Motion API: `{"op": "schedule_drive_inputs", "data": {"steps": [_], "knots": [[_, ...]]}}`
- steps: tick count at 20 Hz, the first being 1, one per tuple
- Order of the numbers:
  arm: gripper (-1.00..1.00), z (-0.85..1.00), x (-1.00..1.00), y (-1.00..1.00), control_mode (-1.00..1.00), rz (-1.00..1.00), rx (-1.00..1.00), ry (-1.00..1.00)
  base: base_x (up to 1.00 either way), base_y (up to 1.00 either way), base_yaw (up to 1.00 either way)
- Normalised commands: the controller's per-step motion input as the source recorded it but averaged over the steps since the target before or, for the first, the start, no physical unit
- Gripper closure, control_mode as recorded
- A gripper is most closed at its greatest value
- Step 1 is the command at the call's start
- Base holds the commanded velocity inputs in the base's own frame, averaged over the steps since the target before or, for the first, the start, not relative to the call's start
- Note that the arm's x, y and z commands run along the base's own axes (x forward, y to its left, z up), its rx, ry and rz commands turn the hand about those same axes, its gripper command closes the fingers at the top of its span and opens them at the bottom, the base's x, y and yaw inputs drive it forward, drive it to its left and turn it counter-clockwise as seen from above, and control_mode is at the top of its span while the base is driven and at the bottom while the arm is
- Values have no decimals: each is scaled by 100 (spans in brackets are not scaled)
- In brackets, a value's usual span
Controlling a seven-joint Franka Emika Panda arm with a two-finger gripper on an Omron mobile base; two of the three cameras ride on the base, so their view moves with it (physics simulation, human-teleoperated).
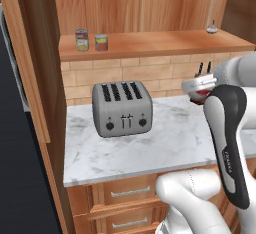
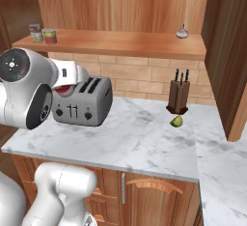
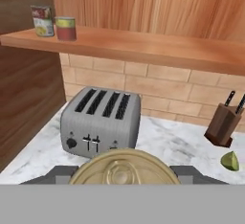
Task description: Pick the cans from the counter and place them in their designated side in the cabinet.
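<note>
We are in a wood-panelled kitchen, facing a marble counter (image 1: 165, 148) with a brick backsplash and, above it, the cabinet (image 1: 160, 43) with its long shelf board. On that shelf, at its left end, the red-topped can with the yellow band (image 1: 101, 42) already stands just beside a silver-topped can (image 1: 81, 39); we take that half of the job as done. The second can (image 3: 125, 169) is clamped in our tool (image 3: 125, 173), whose jaws close on its sides, and it hangs above the counter near the toaster (image 1: 122, 108), well below the shelf. What is left, as we judge it, is to lift this can to the cabinet and set it on its proper side.

The hand view gives us the can's pale ringed lid from close up, which the base views cannot. The left base view shows only a sliver of its red body beneath the wrist. The right base view lays out the knife block (image 2: 178, 96) with the lime wedge (image 2: 176, 121) next to it, and the small garlic bulb (image 2: 182, 32) at the shelf's far right.
</note>
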Motion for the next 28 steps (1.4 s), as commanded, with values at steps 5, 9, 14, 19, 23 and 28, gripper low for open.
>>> {"op": "schedule_drive_inputs", "data": {"steps": [5, 9, 14, 19, 23, 28], "knots": [[100, 25, -4, 8, -100, 0, 0, -9, 0, 0, 0], [100, 27, 0, 9, -100, 0, 1, -8, 0, 0, 0], [100, 27, 0, 11, -100, 0, 1, -9, 0, 0, 0], [100, 22, 1, 16, -100, 0, 1, -7, 0, 0, 0], [100, 19, 5, 16, -100, 0, 1, -7, 0, 0, 0], [100, 15, 17, 14, -100, 1, 0, -7, 0, 0, 0]]}}
